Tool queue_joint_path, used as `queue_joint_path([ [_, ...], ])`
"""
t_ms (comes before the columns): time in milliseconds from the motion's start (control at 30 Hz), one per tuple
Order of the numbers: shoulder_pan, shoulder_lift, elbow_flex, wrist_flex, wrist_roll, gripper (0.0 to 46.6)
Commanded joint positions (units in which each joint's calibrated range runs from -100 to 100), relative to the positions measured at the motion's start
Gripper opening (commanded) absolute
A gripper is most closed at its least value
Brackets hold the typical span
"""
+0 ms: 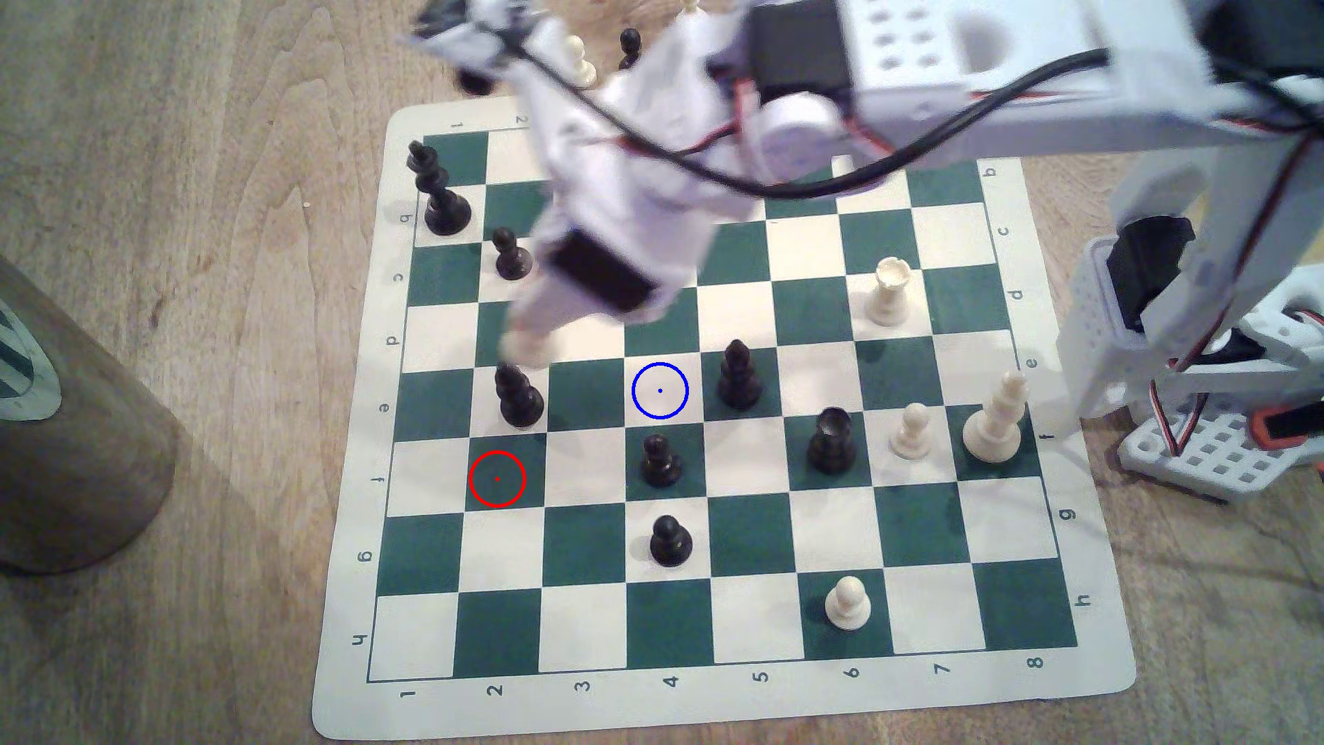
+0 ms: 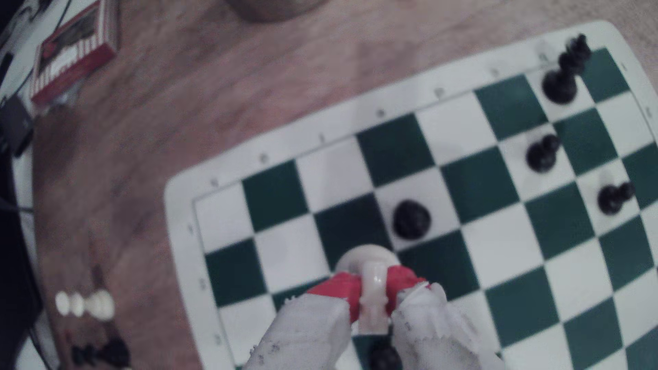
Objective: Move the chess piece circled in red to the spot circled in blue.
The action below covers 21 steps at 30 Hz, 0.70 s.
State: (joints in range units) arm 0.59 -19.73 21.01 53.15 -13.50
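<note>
One piece matters: in the exterior view the cream-white piece (image 1: pixel 529 344) hangs blurred under the hand (image 1: pixel 534 337), clear of the board (image 1: pixel 358 637), and the blue spot (image 1: pixel 660 390) lies toward that view's right and slightly nearer the camera. In the wrist view the hand (image 2: pixel 372 295) is clamped on the piece (image 2: pixel 372 284), red pads (image 2: pixel 338 288) either side, base leading.

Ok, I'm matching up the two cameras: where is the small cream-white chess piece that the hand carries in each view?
Exterior view: the small cream-white plastic chess piece hangs blurred under the arm's tip, above the board's left half in this view.
Wrist view: it is clamped between the hand's red pads.
Shared landmark: the tall black crowned piece near the board's corner.
</note>
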Motion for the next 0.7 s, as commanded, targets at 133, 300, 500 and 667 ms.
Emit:
queue_joint_path([
  [133,0.54,-14.73,13.26,-1.96,0.93,0.3],
  [300,0.54,-12.95,18.06,-5.15,1.61,0.3],
  [500,1.64,-6.33,19.6,-8.59,2.59,0.3],
  [667,3.52,-2.17,21.24,-11.3,3.32,0.3],
])
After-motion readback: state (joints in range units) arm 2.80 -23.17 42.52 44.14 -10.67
